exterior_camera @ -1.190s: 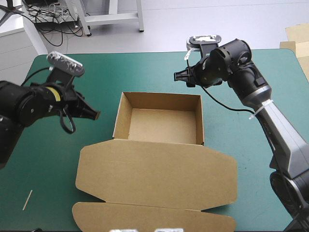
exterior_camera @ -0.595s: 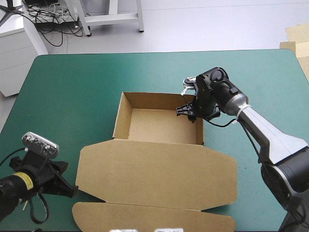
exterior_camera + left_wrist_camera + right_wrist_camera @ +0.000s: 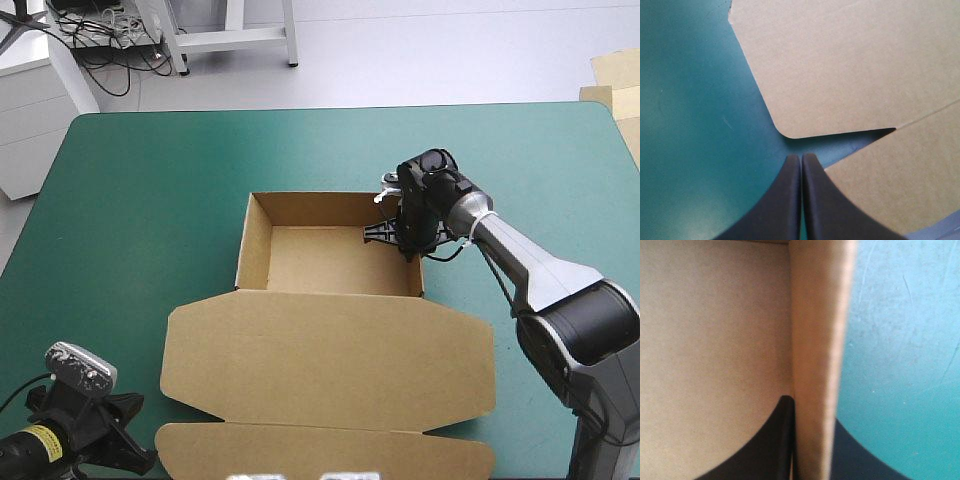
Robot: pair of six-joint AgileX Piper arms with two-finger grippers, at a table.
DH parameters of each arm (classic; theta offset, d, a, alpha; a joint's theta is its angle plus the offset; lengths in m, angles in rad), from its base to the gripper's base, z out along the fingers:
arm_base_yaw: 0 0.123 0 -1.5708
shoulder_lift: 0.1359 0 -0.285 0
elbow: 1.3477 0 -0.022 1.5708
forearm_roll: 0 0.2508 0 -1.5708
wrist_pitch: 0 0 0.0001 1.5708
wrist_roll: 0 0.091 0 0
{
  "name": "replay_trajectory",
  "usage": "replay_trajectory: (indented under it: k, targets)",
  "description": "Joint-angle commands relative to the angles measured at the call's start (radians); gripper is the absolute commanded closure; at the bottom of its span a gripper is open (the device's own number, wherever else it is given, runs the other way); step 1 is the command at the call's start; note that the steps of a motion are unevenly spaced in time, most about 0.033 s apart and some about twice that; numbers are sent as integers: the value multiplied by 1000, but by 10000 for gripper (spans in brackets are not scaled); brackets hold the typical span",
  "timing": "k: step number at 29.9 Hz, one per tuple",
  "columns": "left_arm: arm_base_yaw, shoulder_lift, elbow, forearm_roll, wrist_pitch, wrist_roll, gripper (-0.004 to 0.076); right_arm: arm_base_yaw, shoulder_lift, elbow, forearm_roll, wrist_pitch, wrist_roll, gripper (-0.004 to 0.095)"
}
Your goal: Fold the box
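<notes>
Brown box [image 3: 335,262] sits pretty much in the middle of the teal-green cover [image 3: 150,200], done up as an open tray with all four walls standing. Its lid [image 3: 330,355] lies flat on the near side of the tray, and the tuck flap [image 3: 320,452] lies flat past that. The right gripper [image 3: 404,240] is at the box's right wall [image 3: 817,330], about midway along it. Its wrist view shows it pinching that wall, with one black finger inside the tray, the other outside over the cover, and the board squeezed between them. The left gripper [image 3: 801,159] is down off the lid's near left corner with its fingers pressed together into one point, holding nothing. It's aimed at the notch where the lid's rounded corner meets the tuck flap, and I can't tell if it touches the board.
</notes>
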Motion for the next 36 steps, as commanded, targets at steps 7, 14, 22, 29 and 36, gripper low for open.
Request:
replay_trajectory:
  k: [7,14,22,29,36]
  targets:
    - [-5,11,-8,15,-42,-1,734,-111,-71,-109,-30,46,-68,928]
    - [-5,11,48,15,-28,-4,734,-362,-85,-213,-39,46,-143,928]
    - [-5,11,54,15,-11,-4,734,-721,-83,-259,-142,41,-163,928]
    - [-5,11,54,20,-14,-4,734,-876,-81,-259,-131,34,-163,914]
    - [-5,11,54,61,-23,-4,734,-876,-80,-259,-134,34,-260,530]
